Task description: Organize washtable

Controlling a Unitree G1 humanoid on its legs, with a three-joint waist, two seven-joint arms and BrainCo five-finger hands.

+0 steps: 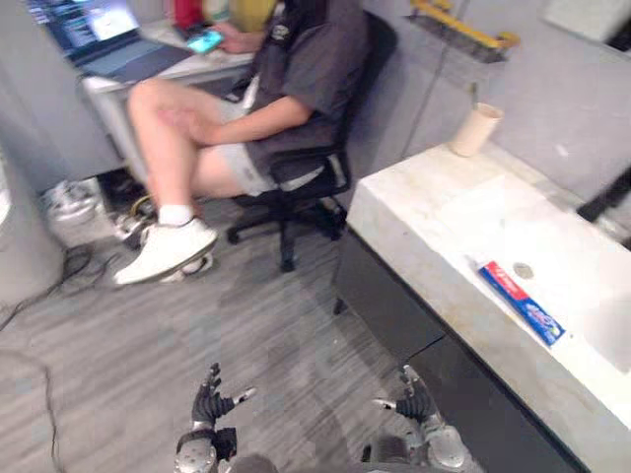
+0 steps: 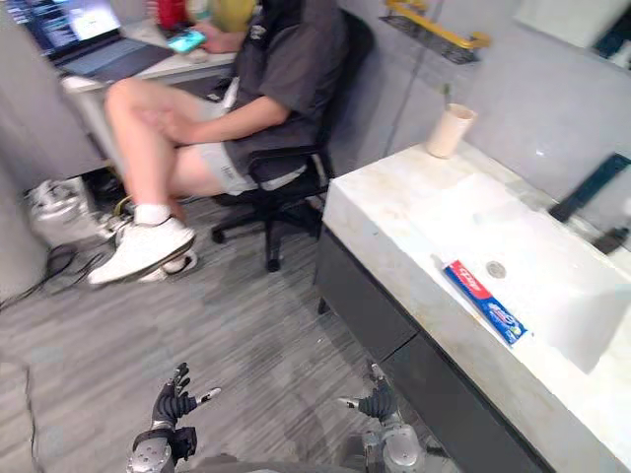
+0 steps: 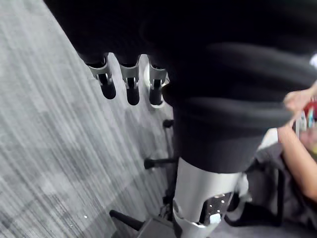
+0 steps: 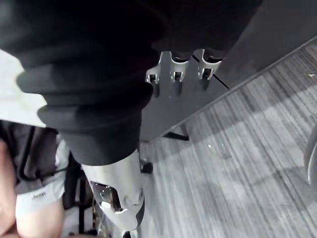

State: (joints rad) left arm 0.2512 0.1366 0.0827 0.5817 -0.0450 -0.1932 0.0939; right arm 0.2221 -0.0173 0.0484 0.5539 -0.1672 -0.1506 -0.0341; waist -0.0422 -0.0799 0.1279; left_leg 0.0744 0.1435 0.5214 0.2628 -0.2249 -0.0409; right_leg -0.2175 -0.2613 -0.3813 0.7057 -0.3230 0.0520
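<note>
In the left eye view, the washtable [image 1: 414, 212] filled the right side of the frame: a pale stone top with a white basin sunk into it, over a dark cabinet front [image 1: 394, 305]. A red and blue toothpaste tube [image 1: 523, 303] lay flat along the basin's near edge, right of centre. A beige cup [image 1: 476, 129] stood upright at the counter's far corner, upper right, well apart from the tube. A black faucet [image 1: 606, 197] showed at the right edge and a yellow rail [image 1: 463, 25] hung on the grey wall above. In the upper left, a person [image 1: 296, 69] sat on a black office chair [image 1: 375, 59] at a desk with an open laptop [image 1: 94, 30]. Grey plank floor [image 1: 148, 345] covered the lower left. At the bottom edge, the left hand [image 1: 212, 402] and right hand [image 1: 414, 399] hung over the floor with fingers spread, holding nothing. In the right eye view, a drain [image 2: 496, 269] sat in the basin just beside the tube. In the left wrist view, that hand's fingers were straight and apart above the floor. In the right wrist view, that hand's straight fingers pointed at the cabinet front, touching nothing.
</note>
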